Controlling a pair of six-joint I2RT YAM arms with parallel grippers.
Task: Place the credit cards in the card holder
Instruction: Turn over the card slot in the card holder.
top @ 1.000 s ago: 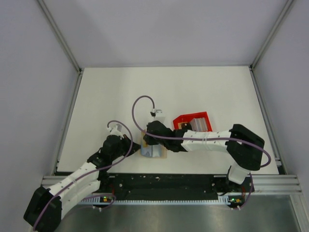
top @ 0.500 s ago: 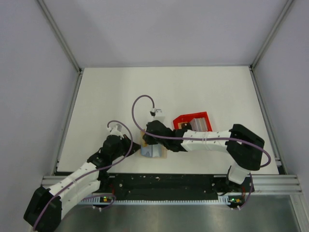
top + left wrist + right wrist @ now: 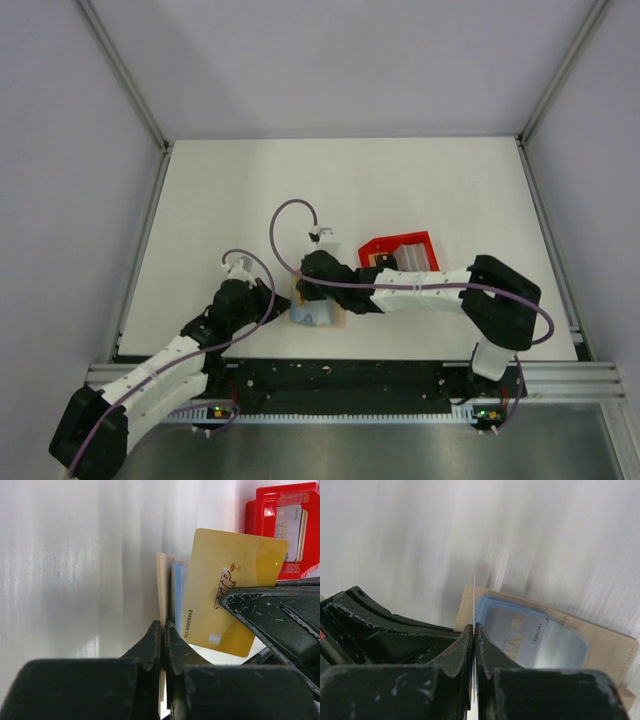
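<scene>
The beige card holder (image 3: pixel 318 316) lies open near the table's front edge, between the two arms. My left gripper (image 3: pixel 163 626) is shut on the card holder's beige edge (image 3: pixel 161 580). My right gripper (image 3: pixel 474 628) is shut on a gold credit card (image 3: pixel 225 590), which shows edge-on (image 3: pixel 474 592) in the right wrist view. The card stands upright over the card holder (image 3: pixel 612 647), just above its pockets. A pale blue card (image 3: pixel 512 630) sits in one of those pockets. From above, my right gripper (image 3: pixel 303 290) hovers at the holder's far left corner, close to my left gripper (image 3: pixel 272 302).
A red plastic tray (image 3: pixel 372 246) stands just right of the card holder, behind my right forearm, with more cards (image 3: pixel 412 258) in it. In the left wrist view the tray (image 3: pixel 260 510) sits beyond the gold card. Aluminium rails frame the table.
My right arm has shifted slightly left and lower over the card holder with the gold card. The left arm has stayed put, still gripping the holder's edge.
</scene>
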